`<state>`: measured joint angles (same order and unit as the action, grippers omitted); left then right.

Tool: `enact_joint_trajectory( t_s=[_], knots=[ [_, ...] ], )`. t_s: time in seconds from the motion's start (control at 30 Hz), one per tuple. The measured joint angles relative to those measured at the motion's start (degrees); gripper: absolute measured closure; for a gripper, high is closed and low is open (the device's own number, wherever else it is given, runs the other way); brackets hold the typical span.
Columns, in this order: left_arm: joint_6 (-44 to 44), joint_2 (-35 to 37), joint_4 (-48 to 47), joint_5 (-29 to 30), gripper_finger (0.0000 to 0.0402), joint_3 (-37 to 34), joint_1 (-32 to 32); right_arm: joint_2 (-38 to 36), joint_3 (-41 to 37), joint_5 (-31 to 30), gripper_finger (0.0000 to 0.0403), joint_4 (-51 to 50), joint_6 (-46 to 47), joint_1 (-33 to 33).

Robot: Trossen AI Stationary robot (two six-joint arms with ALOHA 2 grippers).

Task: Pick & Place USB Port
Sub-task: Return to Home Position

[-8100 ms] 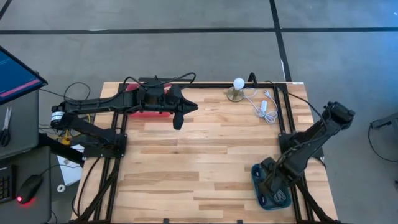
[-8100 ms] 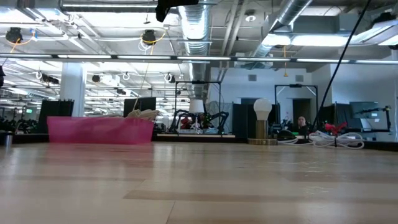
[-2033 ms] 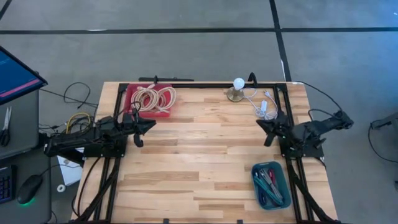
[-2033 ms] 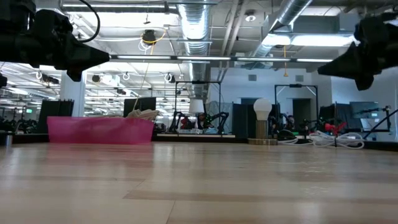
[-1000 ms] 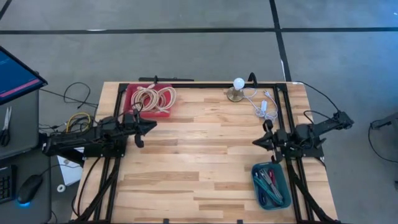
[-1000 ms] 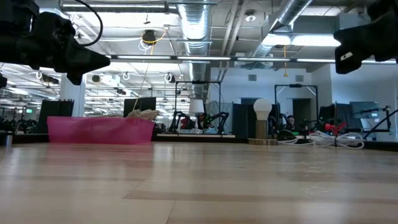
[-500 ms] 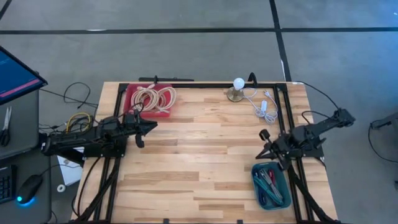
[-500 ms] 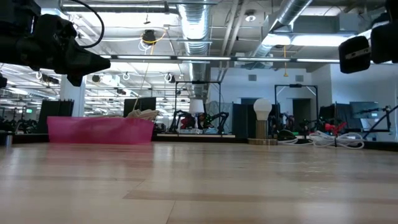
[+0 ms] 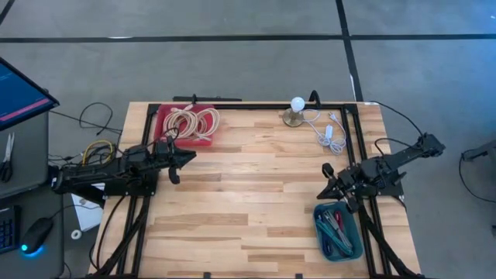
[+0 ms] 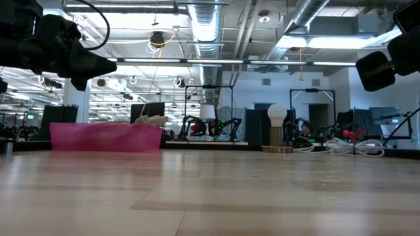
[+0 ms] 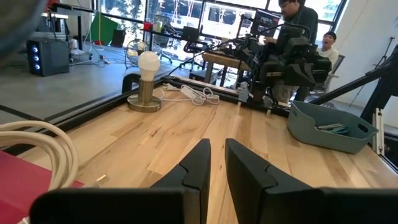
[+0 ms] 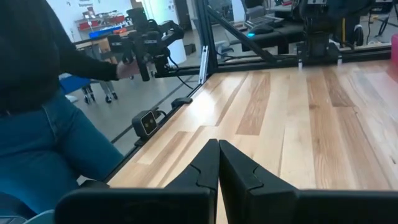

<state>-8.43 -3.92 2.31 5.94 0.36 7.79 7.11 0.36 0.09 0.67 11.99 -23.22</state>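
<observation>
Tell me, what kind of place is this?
Likely a robotics lab in an open hall: exposed ceiling ducts, a left arm and right arm at a wooden worktable, a monitor beside it.

My left arm (image 9: 101, 172) and right arm (image 9: 387, 164) are black all over, built of slim jointed links with chunkier housings at the joints and thin black cables trailing from them. My left tool (image 11: 214, 146) ends in two matte black fingers (image 11: 196, 165), angular and flat-faced, each stepped at the shoulder and tapering to a blunt tip above a broad black bar. My right tool (image 12: 218, 144) looks the same — a pair of black wedge-shaped fingers with smooth, faintly glossy faces, rising from a wide dark bar.
</observation>
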Motion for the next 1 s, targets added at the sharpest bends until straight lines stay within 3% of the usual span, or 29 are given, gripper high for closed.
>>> enact_joint_trajectory(
  t_s=[1.0],
  knots=[
    [0.0,0.0,0.74,0.0,0.0353,0.0,0.0,0.0,-0.07,-0.04,0.0402,0.0,0.08,0.0]
  ],
)
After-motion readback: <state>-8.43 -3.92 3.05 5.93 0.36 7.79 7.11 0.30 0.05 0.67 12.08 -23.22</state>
